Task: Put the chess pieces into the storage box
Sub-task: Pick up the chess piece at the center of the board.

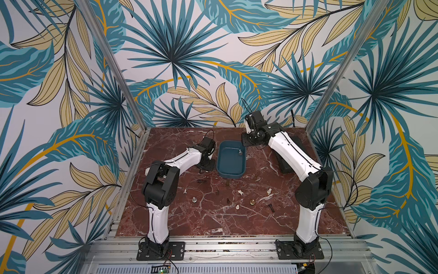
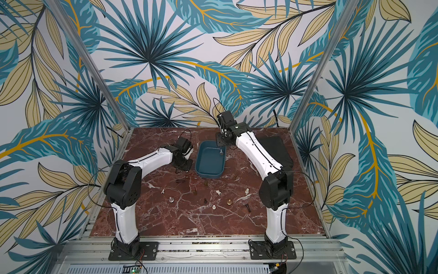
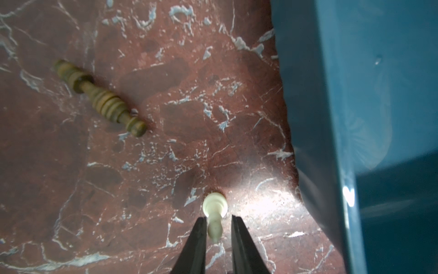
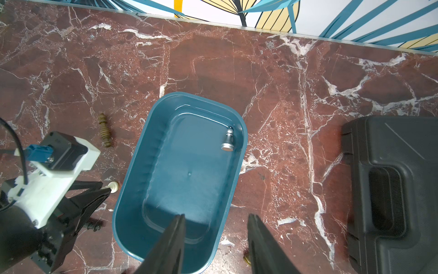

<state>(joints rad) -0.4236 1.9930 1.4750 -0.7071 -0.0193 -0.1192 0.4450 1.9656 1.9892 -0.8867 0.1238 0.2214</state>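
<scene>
one white chess piece [image 3: 214, 207], on the desk [image 3: 118, 201] just beside the storage box [image 3: 355, 95], is flanked by the left tool [image 3: 218, 217]; clamping cannot be told. right tool [image 4: 216, 215] is spread open over the box.

White-shelled arms [image 1: 184, 156] with black joints [image 1: 161, 187], seemingly thin black cables [image 4: 22, 156].
</scene>
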